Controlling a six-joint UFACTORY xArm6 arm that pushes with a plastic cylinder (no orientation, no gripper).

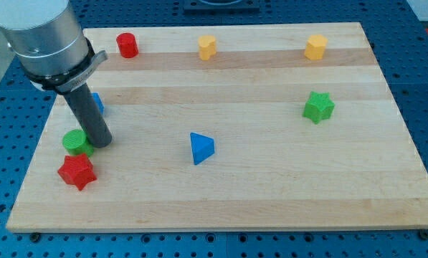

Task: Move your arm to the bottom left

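My tip (102,142) rests on the wooden board (271,193) at the view's left, just right of a green round block (75,142) and touching or nearly touching it. A red star block (77,171) lies just below the green one, below-left of the tip. A blue block (97,102) is mostly hidden behind the rod, above the tip. The arm's grey body (45,36) fills the view's top left corner.
A red cylinder (127,45), a yellow block (208,47) and another yellow block (315,46) stand along the view's top. A green star (318,107) is at the right. A blue triangle (201,147) lies at the centre. The board's left edge is close to the tip.
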